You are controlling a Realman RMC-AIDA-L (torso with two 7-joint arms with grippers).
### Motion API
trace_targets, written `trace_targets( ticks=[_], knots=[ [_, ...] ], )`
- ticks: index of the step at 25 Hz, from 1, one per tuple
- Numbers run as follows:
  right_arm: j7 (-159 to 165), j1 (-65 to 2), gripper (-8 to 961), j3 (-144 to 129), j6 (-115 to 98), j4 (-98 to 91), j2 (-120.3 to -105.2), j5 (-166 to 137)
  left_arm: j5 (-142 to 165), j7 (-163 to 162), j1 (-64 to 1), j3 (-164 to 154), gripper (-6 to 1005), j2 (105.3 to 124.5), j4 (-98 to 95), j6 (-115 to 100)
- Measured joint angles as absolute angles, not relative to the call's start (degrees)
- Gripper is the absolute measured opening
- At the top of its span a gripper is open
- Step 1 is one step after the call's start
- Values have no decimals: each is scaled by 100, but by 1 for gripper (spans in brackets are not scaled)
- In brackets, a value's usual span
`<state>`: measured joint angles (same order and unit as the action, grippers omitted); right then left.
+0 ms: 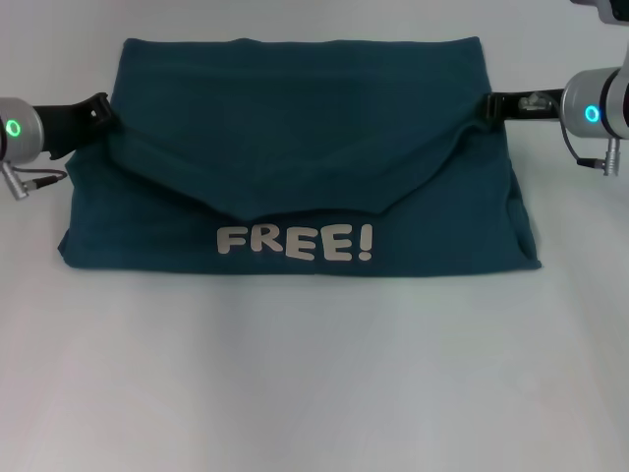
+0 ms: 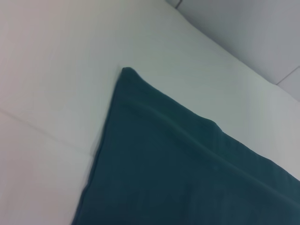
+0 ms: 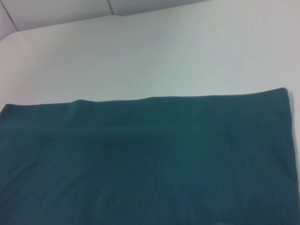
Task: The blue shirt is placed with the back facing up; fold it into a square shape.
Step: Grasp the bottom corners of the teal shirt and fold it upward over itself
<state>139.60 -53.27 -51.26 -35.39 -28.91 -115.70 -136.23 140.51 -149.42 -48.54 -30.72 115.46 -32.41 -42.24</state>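
The blue shirt point(image 1: 295, 128) lies across the white table, its far part folded forward over the near part. The folded flap sags to a low curve in the middle, just above the white "FREE!" lettering point(image 1: 295, 242). My left gripper point(image 1: 106, 111) is at the flap's left end and my right gripper point(image 1: 488, 106) at its right end. Each is closed on the cloth edge, with the fingertips partly hidden by fabric. The left wrist view shows a shirt corner point(image 2: 187, 178), and the right wrist view shows a straight folded edge point(image 3: 140, 159). Neither wrist view shows fingers.
The white table point(image 1: 314, 393) spreads bare in front of the shirt and on both sides. Its far edge and a panelled wall show in the wrist views point(image 2: 262, 42). A cable hangs from each wrist point(image 1: 39, 179).
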Motion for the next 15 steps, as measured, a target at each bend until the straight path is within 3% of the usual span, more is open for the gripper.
trace_targets(
  ticks=[8, 11, 15],
  knots=[
    [13978, -5328, 188, -5196, -3522, -2877, -11548, -13618, 14044, -15159, -4728, -3027, 122, 11593, -3189, -3952],
    [13979, -5263, 193, -5118, -3759, -2928, -11499, -13576, 14036, -15284, -4615, -3023, 255, 11593, -3257, -3933],
    [13979, -5085, 379, -4673, -4355, -3073, -11396, -13530, 13888, -15283, -4406, -3017, 423, 11541, -3397, -4087]
  ],
)
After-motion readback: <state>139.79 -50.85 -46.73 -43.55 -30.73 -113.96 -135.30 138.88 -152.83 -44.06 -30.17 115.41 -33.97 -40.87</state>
